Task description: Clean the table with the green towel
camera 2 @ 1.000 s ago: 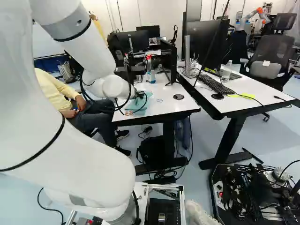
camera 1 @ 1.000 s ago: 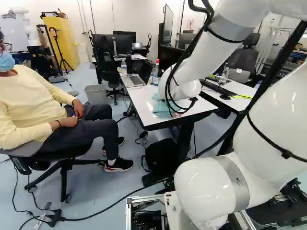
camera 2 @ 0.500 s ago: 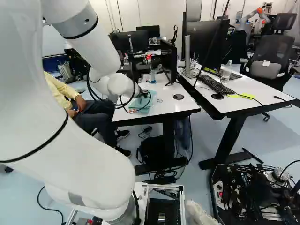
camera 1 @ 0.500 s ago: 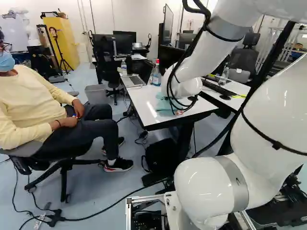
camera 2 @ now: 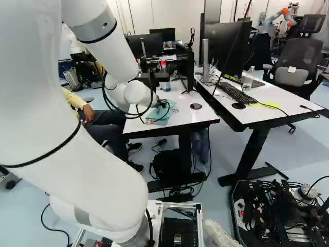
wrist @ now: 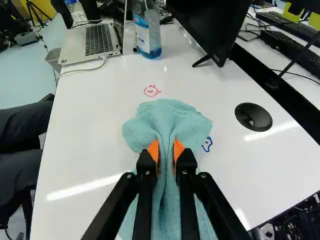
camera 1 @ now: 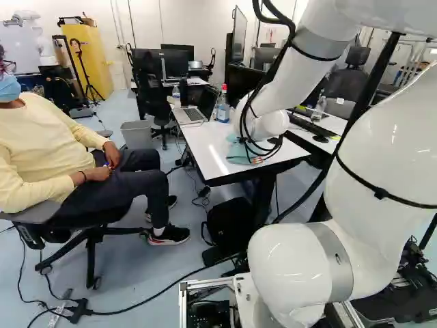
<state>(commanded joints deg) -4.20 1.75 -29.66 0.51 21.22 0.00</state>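
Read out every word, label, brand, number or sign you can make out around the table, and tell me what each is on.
None reads clearly enough to quote.
Bottle label: print too small.
Monitor mark: too small and blurred.
Laptop and keyboard keys: too small.
Red and blue marks on the table: drawings, no words visible.

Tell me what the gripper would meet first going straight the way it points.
The gripper, shut on the towel, would first push into the towel's folds just ahead of it, then probably the table beneath; how close the table lies is unclear.
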